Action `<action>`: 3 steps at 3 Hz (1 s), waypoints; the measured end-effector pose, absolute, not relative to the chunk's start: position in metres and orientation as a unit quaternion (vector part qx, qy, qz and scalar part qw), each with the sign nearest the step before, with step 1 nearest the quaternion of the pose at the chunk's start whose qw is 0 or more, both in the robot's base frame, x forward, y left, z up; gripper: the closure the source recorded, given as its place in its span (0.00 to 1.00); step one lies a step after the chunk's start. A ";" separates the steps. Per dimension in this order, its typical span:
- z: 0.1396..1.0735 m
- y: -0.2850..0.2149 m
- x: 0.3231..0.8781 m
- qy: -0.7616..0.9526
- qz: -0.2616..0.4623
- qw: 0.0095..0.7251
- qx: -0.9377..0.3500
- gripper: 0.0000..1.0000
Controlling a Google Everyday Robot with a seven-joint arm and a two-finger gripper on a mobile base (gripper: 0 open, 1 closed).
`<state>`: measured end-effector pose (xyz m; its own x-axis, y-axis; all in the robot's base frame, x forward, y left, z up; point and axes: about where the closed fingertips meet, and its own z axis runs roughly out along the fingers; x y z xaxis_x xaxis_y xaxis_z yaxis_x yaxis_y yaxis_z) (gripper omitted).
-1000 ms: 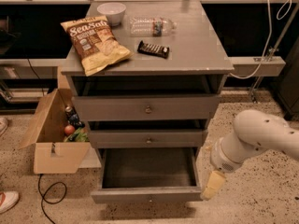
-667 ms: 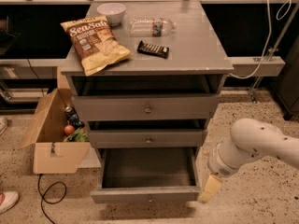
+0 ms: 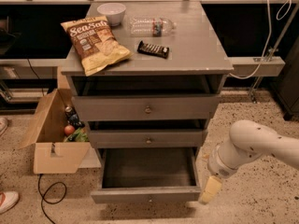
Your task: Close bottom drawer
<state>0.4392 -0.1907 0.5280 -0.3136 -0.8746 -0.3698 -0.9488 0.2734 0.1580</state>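
The bottom drawer (image 3: 147, 194) of the grey cabinet (image 3: 196, 45) is pulled out wide. Its shallow front panel faces me, and the dark inside looks bare. My gripper (image 3: 210, 190) hangs low from the white arm (image 3: 254, 143) on the right. It is just right of the drawer's front right corner, close to the front panel. I cannot tell whether it touches the drawer. The middle drawer (image 3: 147, 138) and the top drawer (image 3: 147, 108) above are partly open.
On the cabinet top lie a chip bag (image 3: 96, 43), a white bowl (image 3: 111, 11), a plastic bottle (image 3: 152, 25) and a dark snack bar (image 3: 153, 49). An open cardboard box (image 3: 46, 146) with items stands on the floor at left. A black cable (image 3: 49, 195) lies in front of it.
My gripper has moved a little down and to the left, closer to the bottom drawer's front right corner. The drawer has not moved.
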 end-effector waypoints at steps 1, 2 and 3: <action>0.452 -0.197 0.434 0.776 0.249 0.060 -0.577 0.00; 0.399 -0.202 0.428 0.757 0.280 0.072 -0.586 0.00; 0.349 -0.194 0.417 0.733 0.311 0.104 -0.596 0.00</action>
<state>0.4172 -0.1941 0.3487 -0.2681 -0.8089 -0.5233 -0.9386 0.0967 0.3313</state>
